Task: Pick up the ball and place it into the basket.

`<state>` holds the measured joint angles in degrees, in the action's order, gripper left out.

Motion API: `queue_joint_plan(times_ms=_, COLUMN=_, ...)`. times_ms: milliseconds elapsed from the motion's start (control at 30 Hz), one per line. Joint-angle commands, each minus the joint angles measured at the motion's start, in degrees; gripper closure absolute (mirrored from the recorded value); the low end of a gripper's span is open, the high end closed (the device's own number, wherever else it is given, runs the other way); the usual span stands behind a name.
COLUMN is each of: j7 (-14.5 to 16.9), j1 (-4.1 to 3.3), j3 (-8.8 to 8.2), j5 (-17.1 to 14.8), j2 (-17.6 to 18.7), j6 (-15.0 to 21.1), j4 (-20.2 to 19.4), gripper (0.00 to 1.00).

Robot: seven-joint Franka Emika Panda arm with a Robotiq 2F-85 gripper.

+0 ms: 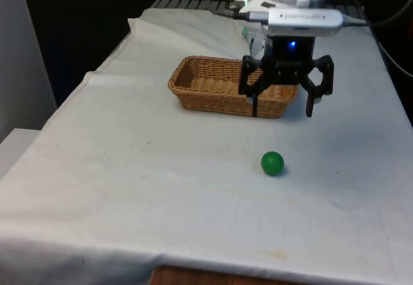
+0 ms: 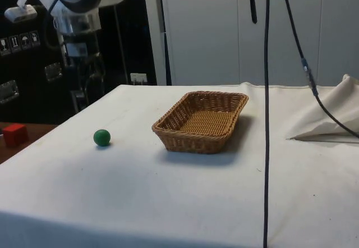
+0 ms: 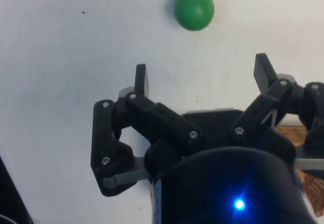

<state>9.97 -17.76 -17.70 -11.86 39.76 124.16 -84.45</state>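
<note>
Sitting loose on the white surface (image 1: 129,169), the green ball (image 1: 272,163) has not been picked up, so by my reckoning the whole job is ahead: grasp, carry, drop. It lies apart from the wicker basket (image 1: 213,95), nearer the front edge. My hand (image 1: 284,108) hangs above the surface with fingers spread wide and empty, roughly above the ball.

No readable text, label or number stands on anything on the table.
</note>
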Motion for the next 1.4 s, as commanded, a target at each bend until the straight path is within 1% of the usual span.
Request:
queue_joint_plan(times_ms=0, j7=0.80, j1=0.46, j3=0.52, j5=-0.80, j2=0.86, j6=0.57, j4=0.52, gripper=0.00)
queue_joint_plan(times_ms=133, j7=2.12, j1=0.52, j3=0.52, j5=-1.83, j2=2.01, j6=1.55, j4=0.63, gripper=0.00)
queue_joint_plan(times_ms=167, j7=2.86, j1=0.57, j3=0.52, j5=-2.41, j2=2.46, j6=2.01, j4=0.57, gripper=0.00)
queue_joint_plan(times_ms=200, j7=2.35, j1=0.17, j3=0.00, j5=-1.95, j2=2.35, j6=1.66, j4=0.52, gripper=0.00)
queue_joint_plan(times_ms=233, j7=3.32, j1=0.69, j3=0.52, j5=-2.69, j2=2.75, j6=2.23, j4=0.52, gripper=0.00)
queue_joint_plan(times_ms=433, j7=5.96, j1=0.97, j3=0.52, j5=-4.87, j2=4.24, j6=3.04, j4=0.46, gripper=0.00)
queue_joint_plan(times_ms=467, j7=6.07, j1=0.57, j3=0.00, j5=-4.98, j2=4.41, j6=2.58, j4=0.40, gripper=0.00)
queue_joint_plan(times_ms=500, j7=6.65, j1=0.92, j3=0.52, j5=-5.61, j2=4.87, j6=3.38, j4=0.46, gripper=0.00)
queue_joint_plan(times_ms=567, j7=7.16, j1=0.92, j3=0.46, j5=-6.25, j2=5.44, j6=3.72, j4=0.52, gripper=0.00)
queue_joint_plan(times_ms=733, j7=7.56, j1=0.80, j3=0.46, j5=-7.39, j2=7.05, j6=4.53, j4=0.97, gripper=0.00)
queue_joint_plan(times_ms=767, j7=7.28, j1=0.52, j3=0.06, j5=-6.93, j2=6.53, j6=4.18, j4=0.52, gripper=0.00)
queue_joint_plan(times_ms=800, j7=7.56, j1=0.80, j3=0.52, j5=-7.45, j2=7.28, j6=4.58, j4=1.09, gripper=0.00)
queue_joint_plan(times_ms=967, j7=7.22, j1=0.57, j3=0.63, j5=-7.51, j2=8.82, j6=5.10, j4=1.72, gripper=0.00)
queue_joint_plan(times_ms=1033, j7=7.16, j1=0.46, j3=0.40, j5=-7.16, j2=8.65, j6=4.76, j4=1.55, gripper=0.00)
queue_joint_plan(times_ms=1067, j7=7.10, j1=0.52, j3=0.69, j5=-7.45, j2=9.28, j6=5.27, j4=1.89, gripper=0.00)
queue_joint_plan(times_ms=1167, j7=6.99, j1=0.52, j3=0.80, j5=-7.45, j2=10.08, j6=5.67, j4=2.12, gripper=0.00)
queue_joint_plan(times_ms=1300, j7=6.99, j1=0.52, j3=0.80, j5=-7.39, j2=10.54, j6=5.96, j4=2.23, gripper=0.00)
queue_joint_plan(times_ms=1367, j7=6.99, j1=0.40, j3=0.63, j5=-7.16, j2=10.31, j6=5.67, j4=1.95, gripper=0.00)
